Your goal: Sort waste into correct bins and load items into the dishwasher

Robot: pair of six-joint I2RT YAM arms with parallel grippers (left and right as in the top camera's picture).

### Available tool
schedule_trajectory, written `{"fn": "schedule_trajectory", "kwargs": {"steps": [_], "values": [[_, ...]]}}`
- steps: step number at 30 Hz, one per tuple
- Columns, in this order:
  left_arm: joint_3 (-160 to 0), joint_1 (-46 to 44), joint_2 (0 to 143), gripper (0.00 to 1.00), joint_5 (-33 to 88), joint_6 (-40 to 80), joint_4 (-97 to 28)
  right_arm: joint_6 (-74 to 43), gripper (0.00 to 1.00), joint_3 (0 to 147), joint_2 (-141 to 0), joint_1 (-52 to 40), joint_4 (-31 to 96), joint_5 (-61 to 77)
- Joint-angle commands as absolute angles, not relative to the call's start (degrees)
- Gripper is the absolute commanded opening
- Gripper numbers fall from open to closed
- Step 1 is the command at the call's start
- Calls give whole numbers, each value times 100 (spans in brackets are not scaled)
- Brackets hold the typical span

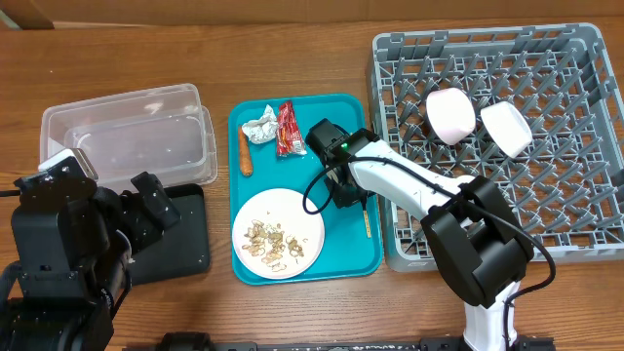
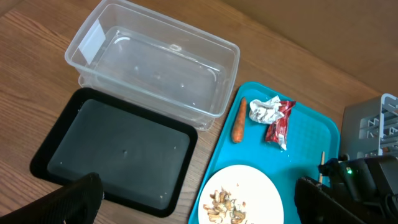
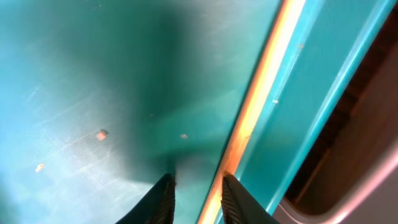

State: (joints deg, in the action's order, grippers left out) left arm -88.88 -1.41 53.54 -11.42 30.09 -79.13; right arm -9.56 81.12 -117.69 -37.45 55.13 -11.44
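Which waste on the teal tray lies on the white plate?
The beige food scraps; the foil ball, red wrapper and carrot lie directly on the teal tray.

Overhead looks down; L wrist oblique, R wrist close-up; all share teal tray [image 1: 346,249].

Tub [image 1: 127,132] behind flat tray [image 1: 190,249]; serving tray [image 1: 341,255] between them and the rack [image 1: 575,195] holding bowls [image 1: 450,114]
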Motion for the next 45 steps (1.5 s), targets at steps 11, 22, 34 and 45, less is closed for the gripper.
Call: {"fn": "schedule_trajectory", "kwargs": {"steps": [11, 22, 34, 45], "values": [[-8930, -152, 5363, 100, -1221, 3085, -7909, -1667, 29, 8055, -12055, -3763, 5701, -937], [-8930, -152, 5363, 100, -1221, 3087, -7909, -1007, 4, 8134, -12044, -3800, 5760, -392], [-8930, -152, 5363, 100, -1221, 3085, -7911, -1352, 4, 9870, -10960, -3688, 6534, -397], [-8930, -152, 5363, 100, -1221, 3085, -7909, -996, 4, 9935, -10514, -2589, 6696, -1111]]}}
